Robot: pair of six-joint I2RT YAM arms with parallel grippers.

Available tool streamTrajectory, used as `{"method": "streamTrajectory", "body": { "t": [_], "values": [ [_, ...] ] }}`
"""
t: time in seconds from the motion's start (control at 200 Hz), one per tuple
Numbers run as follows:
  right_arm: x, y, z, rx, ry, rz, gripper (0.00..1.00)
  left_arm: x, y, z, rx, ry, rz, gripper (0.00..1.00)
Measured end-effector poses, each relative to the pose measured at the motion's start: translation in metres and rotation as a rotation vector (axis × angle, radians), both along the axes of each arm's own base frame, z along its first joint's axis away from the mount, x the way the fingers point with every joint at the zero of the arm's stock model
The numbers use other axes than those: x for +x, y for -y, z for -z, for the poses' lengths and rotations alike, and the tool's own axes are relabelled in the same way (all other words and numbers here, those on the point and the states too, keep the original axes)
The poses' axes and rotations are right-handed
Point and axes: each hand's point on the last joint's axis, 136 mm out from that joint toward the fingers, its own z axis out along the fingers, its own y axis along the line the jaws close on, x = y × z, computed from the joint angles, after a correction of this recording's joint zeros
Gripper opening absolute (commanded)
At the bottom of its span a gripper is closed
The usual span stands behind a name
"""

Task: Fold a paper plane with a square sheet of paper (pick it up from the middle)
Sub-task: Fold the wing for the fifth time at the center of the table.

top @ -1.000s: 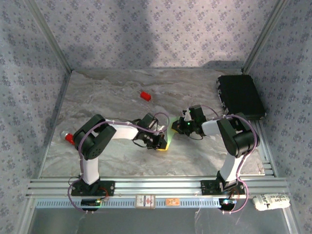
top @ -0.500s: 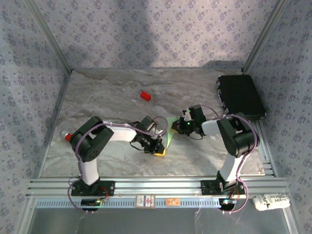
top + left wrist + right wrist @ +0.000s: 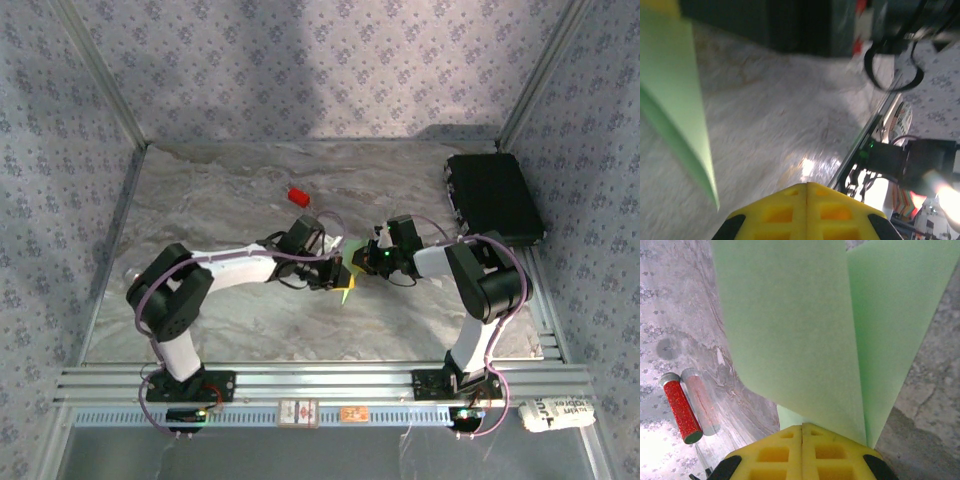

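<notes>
Jaws status: right jaws pinch the square sheet of paper [image 3: 790, 330] over the tabletop [image 3: 200, 200] centre; left jaws, pressed together and empty, have risen beside it. I judge creasing next.

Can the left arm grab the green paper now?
Probably yes, once it opens. The green paper is just beside the shut left gripper with nothing between them, and the right gripper holds it.

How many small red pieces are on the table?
1 for sure: a red block on the table's far half, near the middle. The red cylinder in the right wrist view may be the same one; others may be hidden.
</notes>
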Motion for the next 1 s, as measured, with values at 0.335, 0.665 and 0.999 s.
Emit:
{"method": "streamTrajectory", "body": {
  "t": [0.335, 0.665, 0.999],
  "values": [
    [0.000, 0.000, 0.000, 0.000, 0.000, 0.000, 0.06, 0.022, 0.020, 0.024, 0.045, -0.007, -0.013, 0.01],
    [0.000, 0.000, 0.000, 0.000, 0.001, 0.000, 0.06, 0.026, 0.021, 0.045, 0.108, 0.012, 0.002, 0.01],
    [0.000, 0.000, 0.000, 0.000, 0.001, 0.000, 0.06, 0.011, 0.009, 0.074, 0.166, -0.009, 0.021, 0.01]
  ]
}}
